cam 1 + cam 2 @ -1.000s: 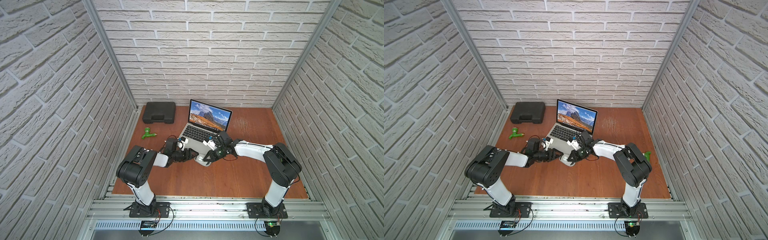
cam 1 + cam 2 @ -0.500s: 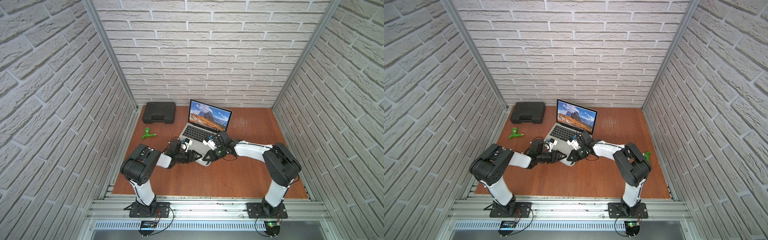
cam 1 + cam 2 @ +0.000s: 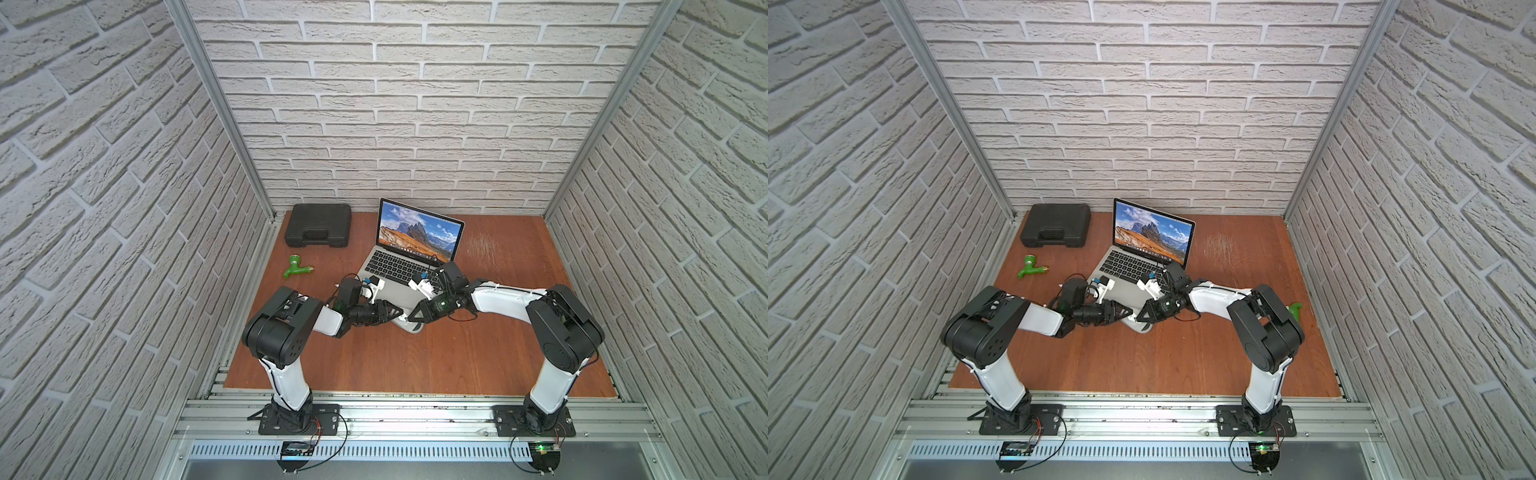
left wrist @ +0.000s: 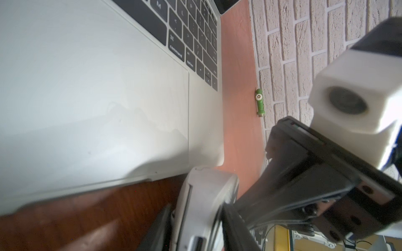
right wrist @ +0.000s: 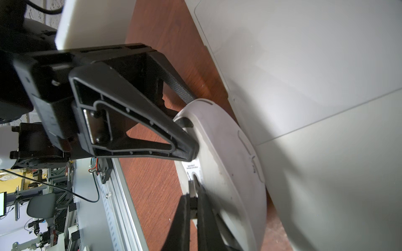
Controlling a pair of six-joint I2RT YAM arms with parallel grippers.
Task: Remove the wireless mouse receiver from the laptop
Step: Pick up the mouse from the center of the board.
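On the brick-walled wooden table (image 3: 415, 365), left fingers (image 5: 130, 113) clasp the mouse (image 5: 228, 163), right fingers (image 5: 181, 217) pinch the receiver (image 5: 192, 205).

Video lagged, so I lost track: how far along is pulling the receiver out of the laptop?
Done, apparently: the tiny dark wireless mouse receiver is off the slim silver-grey laptop; the right gripper pinches it, jaws shut. In hand: it sits against the underside of the grey-white oval mouse, which the left gripper looks clamped on. Left: stowing or setting it down, likely; the laptop's ports aren't visible to confirm.
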